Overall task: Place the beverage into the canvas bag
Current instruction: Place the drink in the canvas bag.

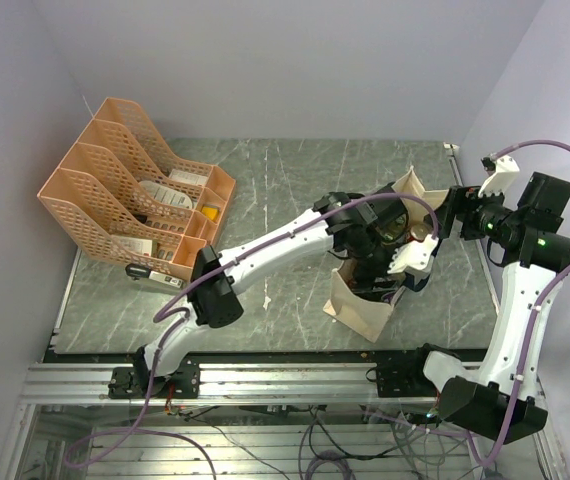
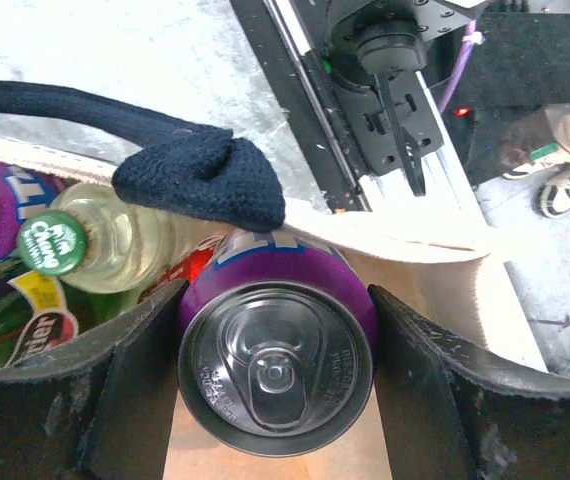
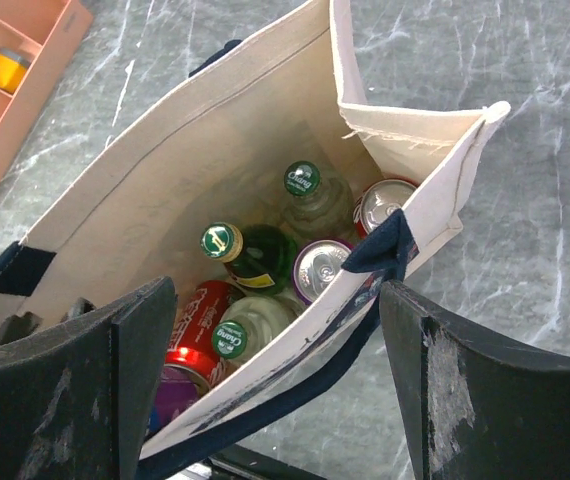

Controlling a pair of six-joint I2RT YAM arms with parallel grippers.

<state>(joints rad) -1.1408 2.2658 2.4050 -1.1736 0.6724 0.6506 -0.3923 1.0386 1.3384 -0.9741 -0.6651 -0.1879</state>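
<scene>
The cream canvas bag point(image 1: 357, 312) stands open at the table's right centre, its inner wall point(image 3: 215, 130) wide in the right wrist view. My left gripper point(image 1: 385, 245) reaches down into it. Its fingers point(image 2: 275, 300) press both sides of an upright purple can point(image 2: 275, 372), just inside the bag's rim and under a navy handle point(image 2: 200, 175). Several drinks lie in the bag: green-capped bottles point(image 3: 302, 180), a red cola can point(image 3: 200, 315), another purple can point(image 3: 322, 265). My right gripper point(image 1: 441, 226) stands open point(image 3: 277, 300) astride the bag's near rim and handle.
Orange plastic file trays point(image 1: 115, 190) holding small items stand at the back left. Pale walls close the table on the left, back and right. A metal rail point(image 1: 265, 385) with both arm bases runs along the near edge.
</scene>
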